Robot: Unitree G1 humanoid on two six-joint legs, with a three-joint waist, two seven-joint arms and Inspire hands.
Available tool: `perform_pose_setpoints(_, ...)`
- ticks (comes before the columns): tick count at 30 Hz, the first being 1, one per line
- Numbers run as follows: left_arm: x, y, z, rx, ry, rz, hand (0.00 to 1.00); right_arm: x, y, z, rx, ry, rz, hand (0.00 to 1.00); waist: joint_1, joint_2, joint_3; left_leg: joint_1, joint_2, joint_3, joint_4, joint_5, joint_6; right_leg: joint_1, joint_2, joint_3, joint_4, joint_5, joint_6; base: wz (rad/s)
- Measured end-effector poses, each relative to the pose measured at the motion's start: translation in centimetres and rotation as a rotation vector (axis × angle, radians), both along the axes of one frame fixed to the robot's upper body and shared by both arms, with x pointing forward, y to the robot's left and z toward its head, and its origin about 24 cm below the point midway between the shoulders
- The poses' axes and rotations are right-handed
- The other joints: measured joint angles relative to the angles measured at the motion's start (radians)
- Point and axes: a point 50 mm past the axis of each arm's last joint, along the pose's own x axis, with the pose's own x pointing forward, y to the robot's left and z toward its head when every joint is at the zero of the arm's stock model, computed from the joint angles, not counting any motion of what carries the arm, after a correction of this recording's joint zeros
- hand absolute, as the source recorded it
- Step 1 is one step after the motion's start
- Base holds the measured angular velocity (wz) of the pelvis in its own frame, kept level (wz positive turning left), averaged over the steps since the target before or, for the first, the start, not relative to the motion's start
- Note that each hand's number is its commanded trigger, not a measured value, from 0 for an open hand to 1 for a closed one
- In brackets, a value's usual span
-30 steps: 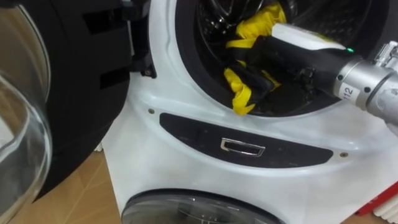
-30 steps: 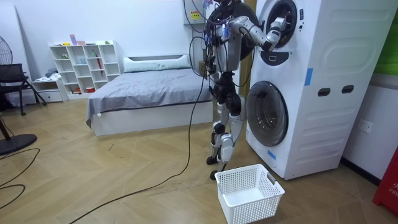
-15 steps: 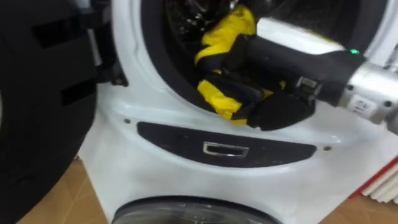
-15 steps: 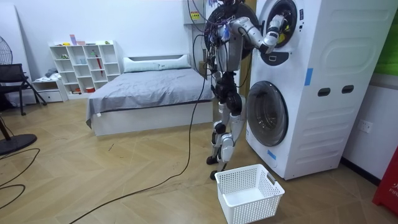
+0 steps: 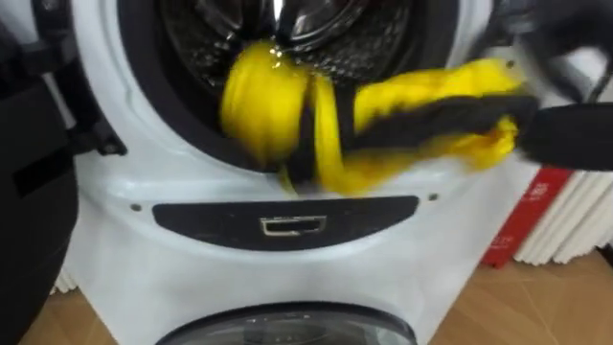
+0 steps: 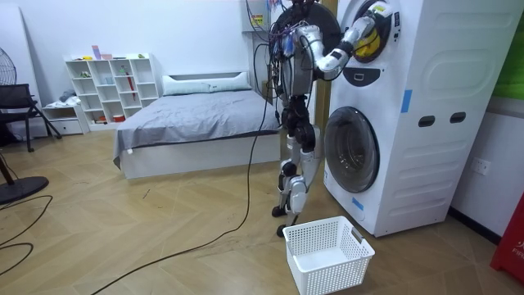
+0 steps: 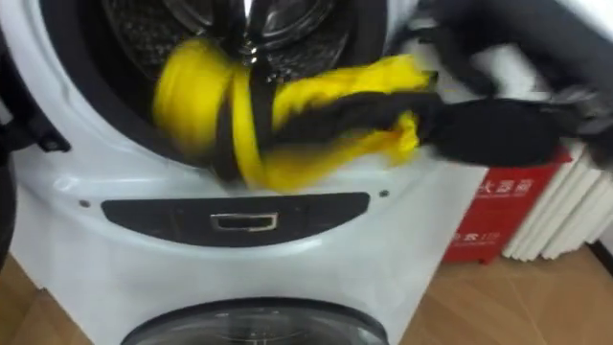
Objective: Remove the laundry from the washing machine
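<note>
While the robot stands upright before the stacked washing machine [image 6: 409,115], its right hand [image 7: 498,129] is raised at the open upper drum [image 5: 316,29]. The hand is closed on one end of the yellow and black garment [image 5: 383,115], though the fingers themselves are blurred. The garment stretches across the drum opening, its other end bunched at the drum's mouth, above the dark control panel [image 5: 287,225]. A white basket [image 6: 327,252] sits on the floor near the robot's feet.

Grey bed [image 6: 196,115], white shelf unit [image 6: 115,86], white basket [image 6: 315,264] on wood floor [image 6: 164,246]
</note>
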Motion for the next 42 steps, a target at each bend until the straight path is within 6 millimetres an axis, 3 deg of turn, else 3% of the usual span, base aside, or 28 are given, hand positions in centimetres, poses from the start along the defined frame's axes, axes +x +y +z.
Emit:
perform_pose_setpoints(4,-0.6,0.2,0.1,0.038,0.004,0.015,0.0,-0.4,-1.9,-0.9,0.069,0.002,-0.121,1.0,-0.03,-0.004,0.0,0.006,0.001,0.014,-0.001,-0.001,0.0,-0.015,0.003,0.023,-0.001,0.0,-0.001,-0.14)
perform_pose_setpoints(11,-0.6,0.4,0.2,0.07,0.0,0.024,0.0,-1.2,-4.9,-1.2,0.176,-0.081,-0.327,1.0,-0.045,-0.012,0.0027,0.018,0.013,0.066,-0.002,-0.015,-0.003,-0.023,0.015,0.062,-0.001,0.003,-0.002,-0.24)
perform_pose_setpoints(15,0.3,0.4,0.2,0.067,-0.022,0.021,0.0,-1.5,-7.1,-3.3,0.26,0.0,-0.421,1.0,-0.058,-0.02,0.0016,0.019,0.024,0.094,-0.002,-0.024,-0.01,-0.035,0.024,0.102,0.003,0.003,-0.004,-0.24)
perform_pose_setpoints(18,0.4,0.5,0.3,0.071,-0.02,0.016,0.0,-1.9,-7.8,-4.7,0.295,0.048,-0.467,1.0,-0.065,-0.011,0.0081,0.023,0.035,0.133,0.002,-0.033,-0.015,-0.042,0.035,0.133,0.018,0.004,-0.005,-0.34)
perform_pose_setpoints(20,1.2,0.8,0.5,0.079,-0.034,0.007,0.0,-2.3,-8.0,-5.4,0.321,0.073,-0.479,1.0,-0.073,-0.01,0.0086,0.023,0.039,0.154,0.0,-0.034,-0.016,-0.054,0.039,0.156,0.019,0.004,-0.005,-0.34)
perform_pose_setpoints(22,2.4,0.7,0.6,0.077,-0.06,-0.004,0.0,-2.7,-8.6,-6.5,0.353,0.119,-0.499,1.0,-0.07,-0.004,0.0141,0.023,0.045,0.181,0.0,-0.038,-0.02,-0.062,0.046,0.181,0.018,0.008,-0.011,-0.33)
perform_pose_setpoints(26,4.3,0.4,0.7,0.075,-0.077,-0.055,0.0,-2.7,-9.6,-8.1,0.383,0.191,-0.54,1.0,-0.072,0.0,0.0142,0.02,0.055,0.224,0.001,-0.045,-0.024,-0.086,0.058,0.224,0.026,0.011,-0.015,-0.39)
perform_pose_setpoints(29,5.0,0.3,0.6,0.075,-0.041,-0.089,0.0,-2.7,-10.0,-10.8,0.44,0.279,-0.578,1.0,-0.072,0.009,0.0147,0.025,0.066,0.263,0.007,-0.055,-0.031,-0.105,0.072,0.269,0.034,0.016,-0.019,-0.43)
perform_pose_setpoints(32,4.8,0.4,0.4,0.066,-0.002,-0.103,0.0,-3.1,-9.9,-13.9,0.524,0.38,-0.611,1.0,-0.095,0.033,0.0241,0.019,0.069,0.282,0.017,-0.058,-0.03,-0.114,0.074,0.28,0.036,0.017,-0.019,-0.16)
perform_pose_setpoints(34,4.6,0.2,0.2,0.054,0.029,-0.12,0.0,-3.2,-10.2,-16.5,0.59,0.461,-0.647,1.0,-0.094,0.057,0.0182,0.005,0.07,0.305,0.017,-0.058,-0.03,-0.141,0.079,0.307,0.039,0.02,-0.017,-0.3)
perform_pose_setpoints(39,4.4,-0.4,-0.4,0.062,0.069,-0.14,0.0,-3.6,-9.5,-21.5,0.688,0.637,-0.675,1.0,-0.109,0.09,0.0202,-0.022,0.069,0.336,0.02,-0.058,-0.03,-0.184,0.084,0.334,0.054,0.024,-0.013,-0.2)
perform_pose_setpoints(42,3.9,-1.0,-0.9,0.099,0.095,-0.133,0.0,-3.9,-8.6,-24.4,0.765,0.705,-0.717,1.0,-0.11,0.098,0.0201,-0.038,0.069,0.367,0.022,-0.058,-0.03,-0.224,0.09,0.358,0.089,0.024,-0.012,-0.26)
